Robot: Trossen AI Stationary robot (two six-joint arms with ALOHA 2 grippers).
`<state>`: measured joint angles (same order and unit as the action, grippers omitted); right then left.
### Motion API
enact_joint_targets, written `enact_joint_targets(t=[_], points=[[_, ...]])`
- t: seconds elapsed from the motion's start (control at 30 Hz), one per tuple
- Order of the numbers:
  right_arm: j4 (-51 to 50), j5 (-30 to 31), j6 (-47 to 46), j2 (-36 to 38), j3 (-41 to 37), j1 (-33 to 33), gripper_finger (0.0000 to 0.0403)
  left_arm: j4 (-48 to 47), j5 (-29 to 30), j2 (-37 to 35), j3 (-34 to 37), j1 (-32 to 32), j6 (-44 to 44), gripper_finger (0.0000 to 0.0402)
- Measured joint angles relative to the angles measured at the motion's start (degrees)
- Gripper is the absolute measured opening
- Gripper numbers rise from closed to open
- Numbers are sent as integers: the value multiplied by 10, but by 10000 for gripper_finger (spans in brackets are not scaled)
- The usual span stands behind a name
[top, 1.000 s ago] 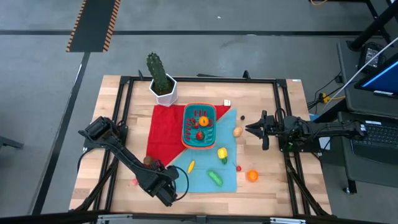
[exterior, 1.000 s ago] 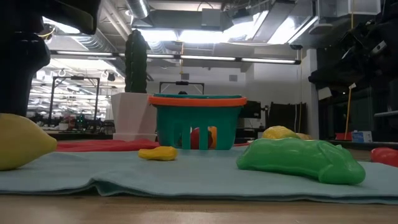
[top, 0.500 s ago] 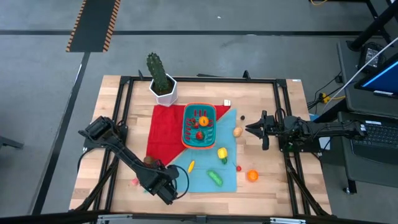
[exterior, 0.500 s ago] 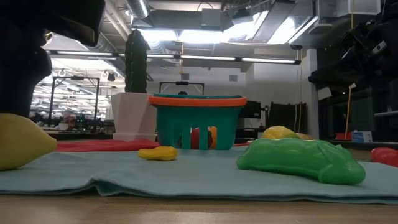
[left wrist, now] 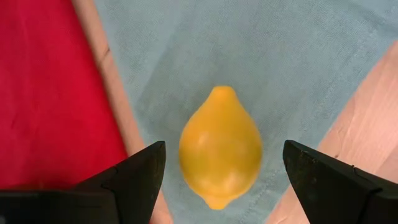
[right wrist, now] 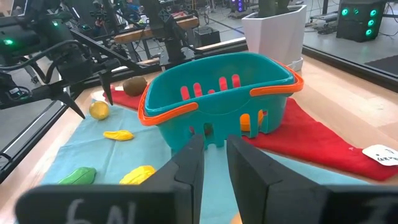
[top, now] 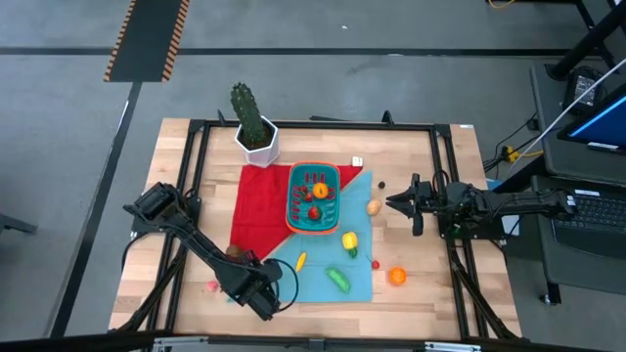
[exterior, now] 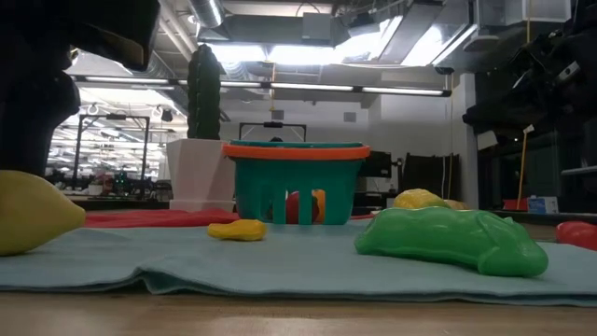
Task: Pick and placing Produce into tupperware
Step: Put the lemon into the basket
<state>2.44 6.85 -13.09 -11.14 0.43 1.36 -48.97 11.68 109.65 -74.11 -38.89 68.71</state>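
You see a green cactus point(top: 247, 110) in a white pot point(top: 257, 144) standing by a red cloth point(top: 256, 209) that meets a blue cloth point(top: 318, 270); white tag point(top: 357, 161) nearby

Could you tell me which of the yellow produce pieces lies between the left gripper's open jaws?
The yellow lemon at the blue cloth's edge beside the red cloth; the other yellow pieces lie farther off, nearer the tupperware.

wooden table point(top: 176, 210) — red cloth point(top: 256, 210), teal cloth point(top: 318, 274), white pot point(top: 256, 145), orange fruit point(top: 397, 277).
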Motion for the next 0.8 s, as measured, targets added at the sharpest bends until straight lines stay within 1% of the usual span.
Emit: enact_joint_targets(t=[0.17, 0.27, 0.63, 0.8], points=[[0, 0, 0, 0, 0, 0, 73, 0, 0, 0, 0, 0, 1, 312], [0, 0, 0, 0, 0, 0, 73, 14, -1, -1, 8, 1, 2, 303], [0, 0, 0, 0, 0, 0, 73, 16, -18, -1, 14, 10, -2, 250], [0, 0, 0, 0, 0, 0, 73, 16, -22, -1, 14, 10, -2, 216]])
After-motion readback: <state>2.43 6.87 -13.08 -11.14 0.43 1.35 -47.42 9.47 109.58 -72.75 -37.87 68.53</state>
